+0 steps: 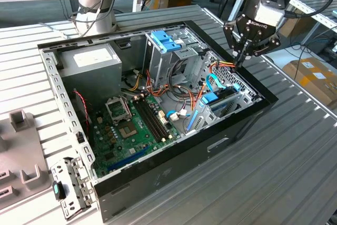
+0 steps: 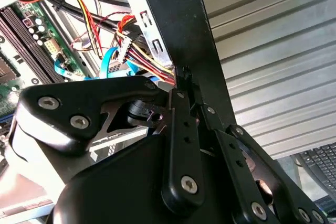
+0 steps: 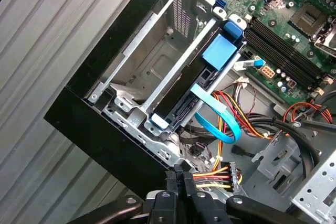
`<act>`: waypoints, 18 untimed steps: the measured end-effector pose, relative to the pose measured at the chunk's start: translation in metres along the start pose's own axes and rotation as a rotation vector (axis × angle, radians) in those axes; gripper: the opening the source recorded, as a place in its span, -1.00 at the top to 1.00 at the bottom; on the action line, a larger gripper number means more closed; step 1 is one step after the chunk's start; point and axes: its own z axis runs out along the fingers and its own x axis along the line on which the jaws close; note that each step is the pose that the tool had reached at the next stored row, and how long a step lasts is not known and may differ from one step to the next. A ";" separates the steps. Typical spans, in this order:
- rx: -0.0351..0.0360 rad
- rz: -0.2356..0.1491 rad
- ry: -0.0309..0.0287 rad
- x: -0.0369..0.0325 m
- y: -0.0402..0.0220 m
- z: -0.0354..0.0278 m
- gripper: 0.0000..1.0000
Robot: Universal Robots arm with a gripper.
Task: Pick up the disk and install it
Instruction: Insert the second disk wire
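The disk (image 1: 221,98) stands on edge in the metal bay at the corner of the open computer case (image 1: 158,175) on the exterior view's right. In the first wrist view the disk (image 3: 181,100) is a dark slab between light-blue carrier rails, with a blue tab (image 3: 219,51) on top and a blue flat cable (image 3: 220,121) looping from its end. My gripper (image 1: 239,60) hangs just above the case's rim beside that bay, shut, with wires between its fingers. Its fingertips (image 3: 181,178) sit close to a plug with red, yellow and black wires (image 3: 215,174), also visible in the second wrist view (image 2: 149,61).
Inside the case lie the motherboard (image 1: 131,130), a grey power supply (image 1: 87,61) and a tall drive cage topped by a blue bracket (image 1: 166,40). Grey fixtures (image 1: 21,151) and a metal panel (image 1: 71,185) rest on the ribbed table at the exterior view's left. Another arm's base (image 1: 97,3) stands behind.
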 end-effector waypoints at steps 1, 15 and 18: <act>0.0000 0.000 0.0000 0.0000 0.0000 0.0000 0.67; 0.0007 0.001 0.0005 -0.0154 0.0198 -0.0009 0.67; -0.0023 0.041 0.0005 -0.0156 0.0200 -0.0006 0.67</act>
